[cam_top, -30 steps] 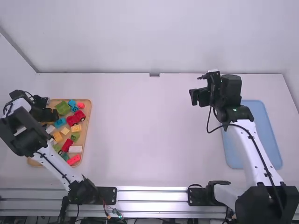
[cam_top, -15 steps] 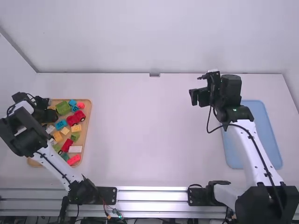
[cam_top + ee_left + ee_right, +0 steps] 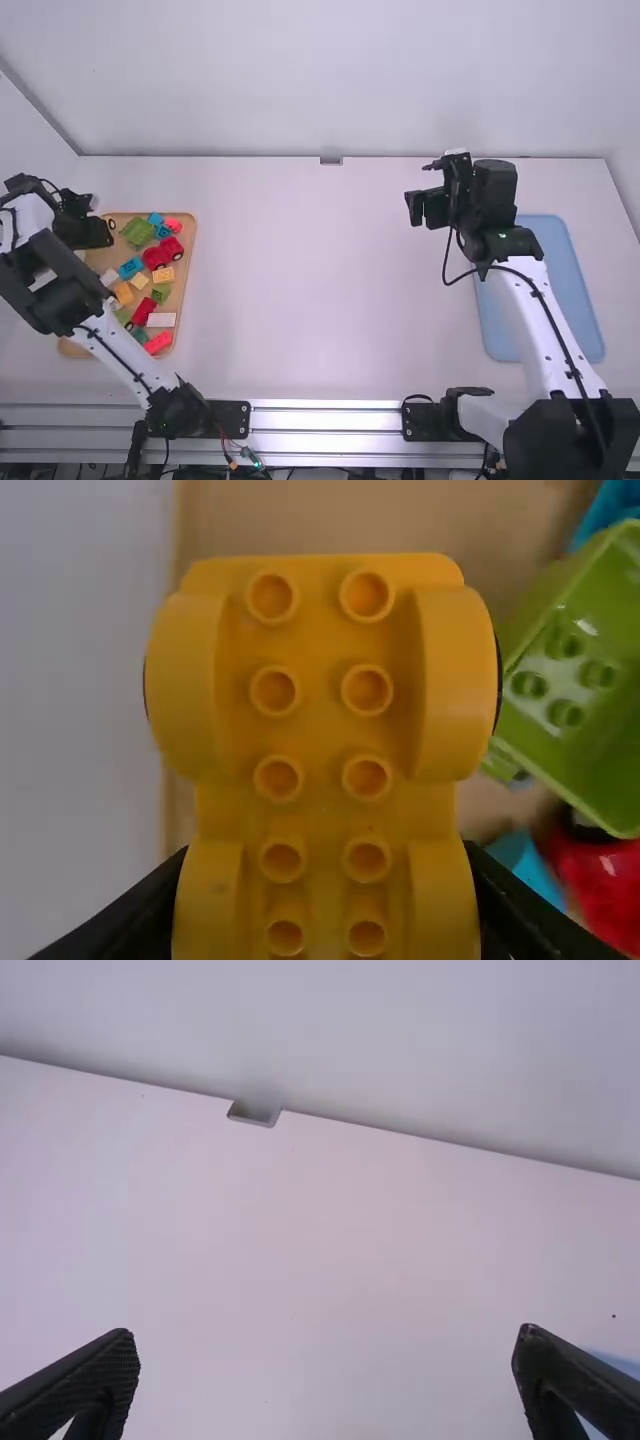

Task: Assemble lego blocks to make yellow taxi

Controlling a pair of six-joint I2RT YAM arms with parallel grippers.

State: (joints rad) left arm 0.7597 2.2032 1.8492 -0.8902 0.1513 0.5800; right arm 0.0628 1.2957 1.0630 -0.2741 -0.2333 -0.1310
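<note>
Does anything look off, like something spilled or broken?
No, nothing stands out. The left gripper holds the yellow car base between its fingers, without visible damage. The toy blocks lie jumbled but inside the wooden tray, and the blue tray rests flat.

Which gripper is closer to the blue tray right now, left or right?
Right. The right gripper hovers to the left of the blue tray, near its far end; the left gripper is across the table, by the wooden tray.

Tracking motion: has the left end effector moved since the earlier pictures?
Yes: the left end effector shifted leftward and slightly farther off, relative to the wooden tray.
</note>
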